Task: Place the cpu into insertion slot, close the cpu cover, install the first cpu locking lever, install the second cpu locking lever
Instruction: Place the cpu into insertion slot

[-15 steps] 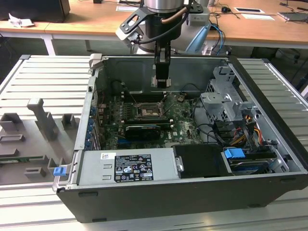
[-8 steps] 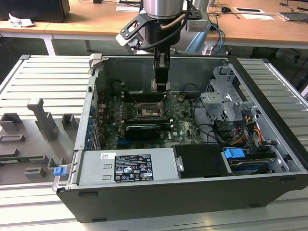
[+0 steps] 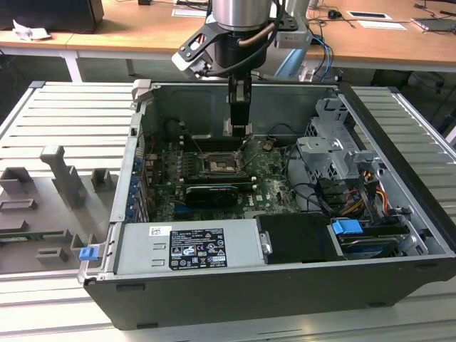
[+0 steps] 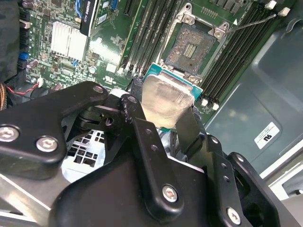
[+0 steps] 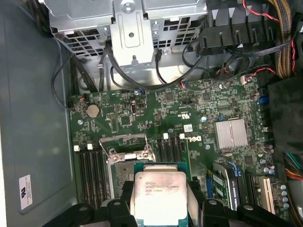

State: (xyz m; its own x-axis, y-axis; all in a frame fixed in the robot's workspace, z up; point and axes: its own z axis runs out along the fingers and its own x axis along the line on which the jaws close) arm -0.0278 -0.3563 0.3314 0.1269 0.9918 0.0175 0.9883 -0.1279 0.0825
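Observation:
My gripper (image 3: 239, 130) reaches down into the open computer case and is shut on the cpu (image 4: 165, 100), a pale silver square chip on a green base, held by two opposite edges between the black fingers (image 4: 136, 101). In the first wrist view the cpu (image 5: 160, 195) hangs just beside the insertion slot (image 5: 122, 169). The insertion slot (image 4: 191, 47) lies uncovered with its dark contact field showing, a short way from the chip. The cpu cover (image 5: 128, 138) is swung up off the slot. A thin wire lever (image 4: 255, 19) stands away from the socket. The slot (image 3: 226, 165) sits on the green motherboard.
Black memory slots (image 4: 147, 33) flank the socket on both sides. A silver heatsink (image 5: 230, 133), a black card (image 3: 210, 191), cable bundles (image 5: 227, 42) and the grey drive cage (image 3: 331, 153) crowd the case. Its metal walls (image 3: 192, 103) close in around the arm.

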